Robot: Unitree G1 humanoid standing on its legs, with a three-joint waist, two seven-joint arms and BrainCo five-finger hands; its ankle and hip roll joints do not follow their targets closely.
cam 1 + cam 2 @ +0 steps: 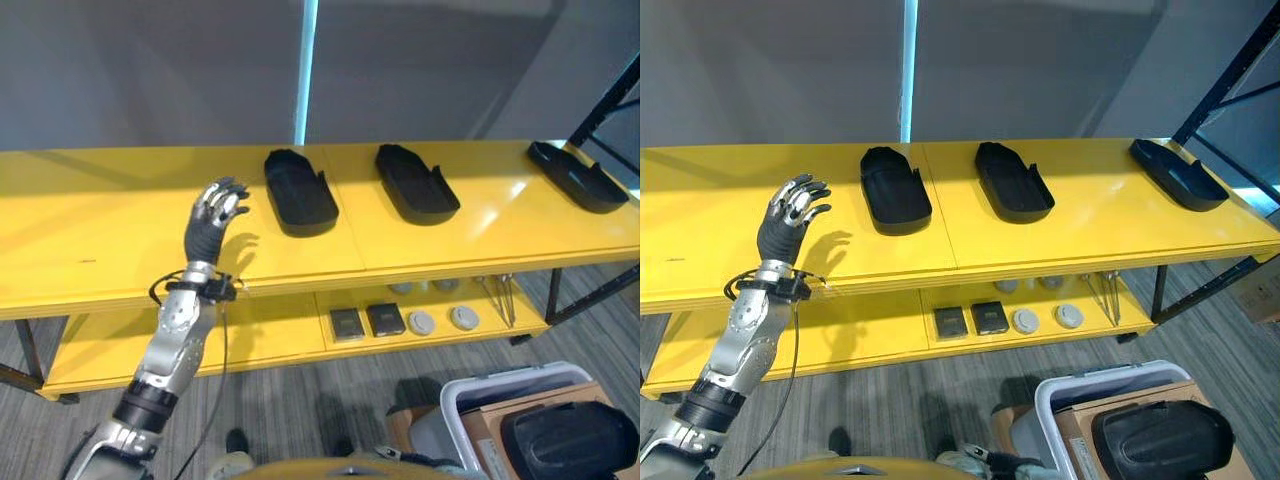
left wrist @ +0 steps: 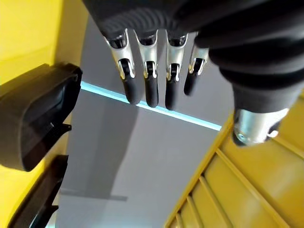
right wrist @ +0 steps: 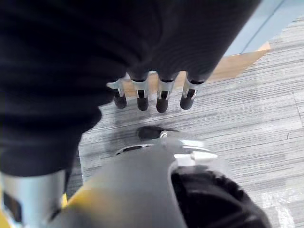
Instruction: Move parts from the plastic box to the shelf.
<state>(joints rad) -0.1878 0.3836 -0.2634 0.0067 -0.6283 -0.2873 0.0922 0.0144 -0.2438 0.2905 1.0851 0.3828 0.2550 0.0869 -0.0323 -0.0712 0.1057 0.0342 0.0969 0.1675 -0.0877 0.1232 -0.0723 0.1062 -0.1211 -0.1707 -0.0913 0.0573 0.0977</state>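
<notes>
A: Where do we have the left hand (image 1: 213, 222)?

B: Raised over the top board of the yellow shelf (image 1: 90, 230), fingers (image 2: 152, 76) half curled and loosely spread, holding nothing. Released.

A: Parts?

B: We see three black parts on that board. The nearest part (image 1: 298, 190) lies just beside the hand on its thumb side, not touching. The middle part (image 1: 415, 182) is further out the same way, and the far part (image 1: 577, 175) sits well apart at the shelf's end.

A: Source box?

B: The plastic box (image 1: 470, 392) is on the floor, well away from the left hand and below it, with another black part (image 1: 567, 438) in it.

A: Right hand (image 3: 152, 97)?

B: Hanging over the grey carpet (image 3: 256, 118) in its wrist view, fingers relaxed, empty. Small items (image 1: 405, 321) sit on the lower board.
</notes>
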